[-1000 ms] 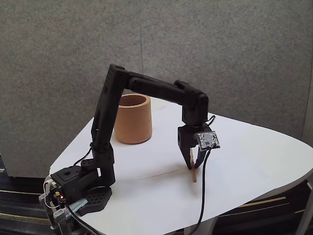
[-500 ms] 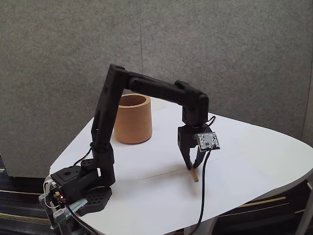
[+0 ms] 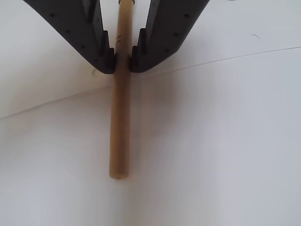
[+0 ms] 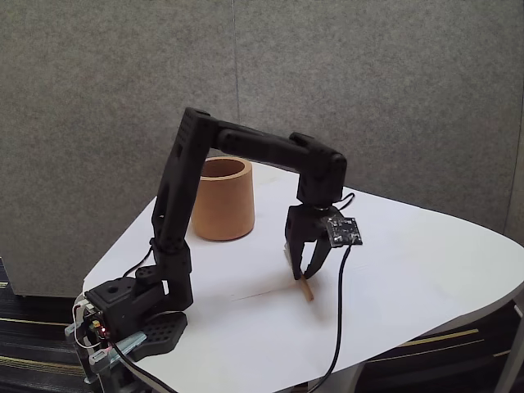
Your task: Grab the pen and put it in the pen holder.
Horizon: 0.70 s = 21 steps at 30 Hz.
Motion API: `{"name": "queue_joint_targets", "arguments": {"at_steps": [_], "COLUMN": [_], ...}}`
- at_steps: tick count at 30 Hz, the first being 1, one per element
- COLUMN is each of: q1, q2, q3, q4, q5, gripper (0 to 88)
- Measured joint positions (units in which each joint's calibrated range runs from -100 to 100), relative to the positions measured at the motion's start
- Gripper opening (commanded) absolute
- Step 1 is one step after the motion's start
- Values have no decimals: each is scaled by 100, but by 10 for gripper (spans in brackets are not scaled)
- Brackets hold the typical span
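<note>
I have the claw (image 3: 122, 60) clenched on the pen (image 3: 119, 127): in the wrist view both fingertips press flat against the tan shaft, one on each side, with no gap showing. The pen sticks out well past the tips both ways, so I am gripping it nearer its middle. In the fixed view the claw (image 4: 301, 273) hangs low over the tabletop (image 4: 409, 262) with the pen (image 4: 304, 288) slanting down from it; I cannot tell whether its lower end is touching the white surface or just clear of it.

The step in hand, as I judge it, is the lift and carry. The pen holder (image 4: 223, 199) stands well apart from the claw, up and to the left in the fixed view, beyond the arm's upper link. To do this well I would raise straight up first, until the dangling end of the pen clears the holder's thick rim, and only then swing across. With so much length hanging free the pen could pivot in the grip, so I would move slowly and keep the squeeze firm. I would centre the lower end over the opening, lower it inside, then release.
</note>
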Motion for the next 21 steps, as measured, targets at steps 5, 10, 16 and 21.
{"name": "queue_joint_targets", "arguments": {"at_steps": [5, 10, 16, 21], "q1": [-22, 7, 7, -118], "q2": [0, 0, 0, 0], "q3": [-1002, -2383, -4350, -5839], "q4": [686, 1542, 2458, 2517], "q5": [0, 0, -5, 137], "gripper": [7, 7, 7, 6]}}
